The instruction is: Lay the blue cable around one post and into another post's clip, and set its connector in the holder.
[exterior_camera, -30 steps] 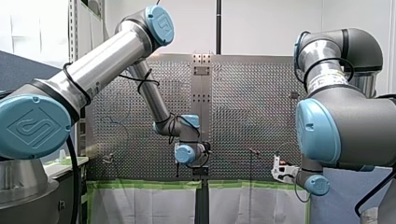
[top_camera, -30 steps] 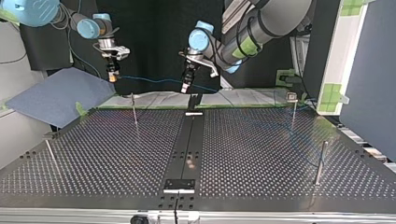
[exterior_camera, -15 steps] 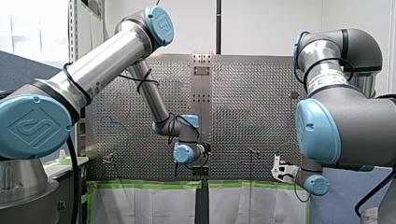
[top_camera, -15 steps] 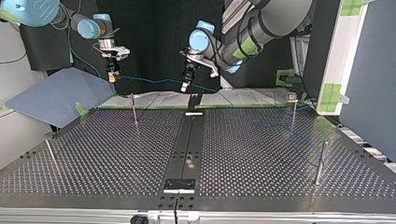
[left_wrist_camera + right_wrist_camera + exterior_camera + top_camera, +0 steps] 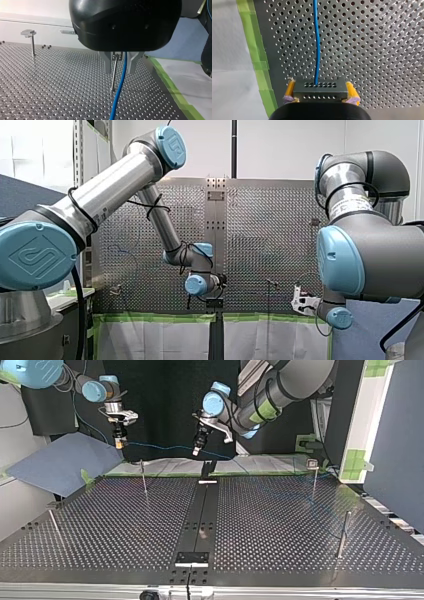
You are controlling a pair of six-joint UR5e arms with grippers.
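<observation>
The perforated table (image 5: 260,230) fills the front view beyond both arms, and in the top view the cable (image 5: 160,448) stretches between my right gripper (image 5: 119,444) and my left gripper (image 5: 197,451). In the left wrist view its fingers (image 5: 107,62) stand spread, cable passing between, a post (image 5: 114,75) just ahead; in the right wrist view yellow pads (image 5: 289,90) pinch the connector (image 5: 320,91).

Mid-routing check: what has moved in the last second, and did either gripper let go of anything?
My left gripper rose a little and edged toward the top view's left, with the blue cable still passing through it. My right gripper hardly moved and stays shut on the connector. Nothing was taken hold of or released.
</observation>
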